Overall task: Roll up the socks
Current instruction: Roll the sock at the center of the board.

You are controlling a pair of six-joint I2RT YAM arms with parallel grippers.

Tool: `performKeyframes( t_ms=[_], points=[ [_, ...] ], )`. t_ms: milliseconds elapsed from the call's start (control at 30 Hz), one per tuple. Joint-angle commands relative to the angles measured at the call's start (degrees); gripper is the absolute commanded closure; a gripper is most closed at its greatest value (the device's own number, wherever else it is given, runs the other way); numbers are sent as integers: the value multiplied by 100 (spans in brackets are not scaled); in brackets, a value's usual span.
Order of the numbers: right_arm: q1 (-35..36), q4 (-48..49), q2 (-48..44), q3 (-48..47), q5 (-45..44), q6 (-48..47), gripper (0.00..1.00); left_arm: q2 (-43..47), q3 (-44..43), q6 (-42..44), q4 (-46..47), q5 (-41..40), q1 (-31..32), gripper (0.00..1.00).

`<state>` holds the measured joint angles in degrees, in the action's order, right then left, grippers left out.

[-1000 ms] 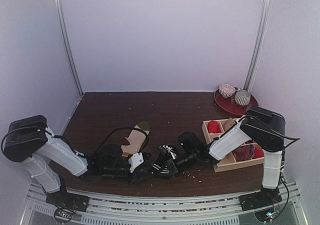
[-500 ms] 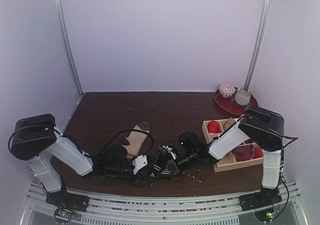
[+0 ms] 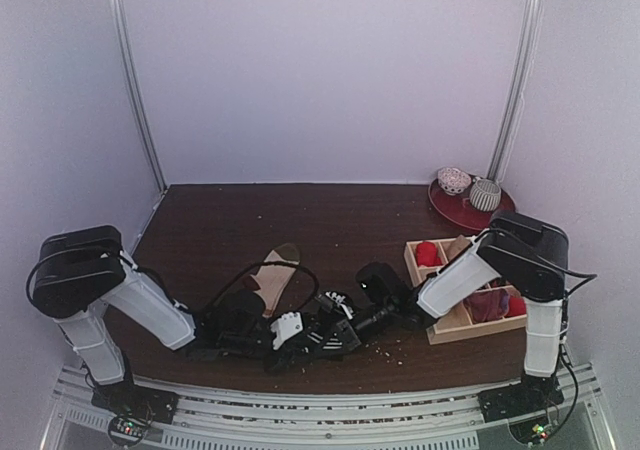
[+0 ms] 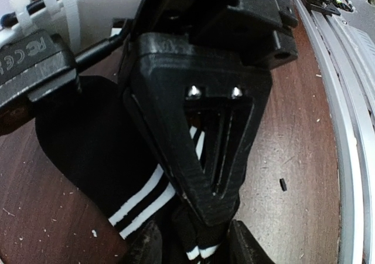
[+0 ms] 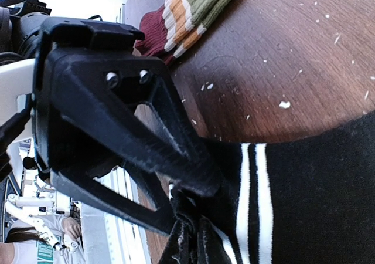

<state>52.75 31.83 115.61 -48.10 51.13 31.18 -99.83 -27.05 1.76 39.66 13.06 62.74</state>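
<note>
Wooden tray (image 3: pixel 475 328) right of black sock (image 4: pixel 76 141)

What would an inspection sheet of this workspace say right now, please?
Surface: dark wooden table, scattered pale specks.
Job's things: black sock bunched between both hands; tan sock lying farther back.
Clutter: wooden tray holding red bundles; red plate with two patterned dishes.
Hands: right hand shut on black sock; left hand at its cuff, grip unclear.
Cables: black cable looping above tan sock.
Surroundings: white walls; metal rail at near edge.
</note>
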Motion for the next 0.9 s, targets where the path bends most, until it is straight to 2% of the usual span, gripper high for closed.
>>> performKeyframes(
  t_ms=[0, 100, 267, 367, 533, 667, 733, 867],
  points=[
    [-137, -858, 176, 187, -105, -164, 96, -11, 118, -188, 24, -95, 28, 60],
    [-162, -854, 177, 190, -80, -169, 96, -45, 180, -215, 84, -126, 26, 65],
    [-195, -838, 201, 179, -51, -171, 96, -260, -19, -190, -34, -49, 10, 79],
    [-204, -828, 193, 187, 20, -194, 95, -408, -136, -192, -195, -51, -7, 99],
    [-233, -836, -61, 238, -63, -392, 89, -338, -112, -588, -376, -60, -24, 100],
    [-242, -609, -938, 536, -551, -793, 79, -167, 38, -1407, -623, 7, -91, 100],
    [-231, -503, -1617, 775, -954, -1155, 77, -136, 72, -1756, -835, 206, -104, 100],
    [130, -398, -2705, 1369, -2066, -2591, 74, -149, 62, -2479, -1233, 557, -104, 100]
  ],
)
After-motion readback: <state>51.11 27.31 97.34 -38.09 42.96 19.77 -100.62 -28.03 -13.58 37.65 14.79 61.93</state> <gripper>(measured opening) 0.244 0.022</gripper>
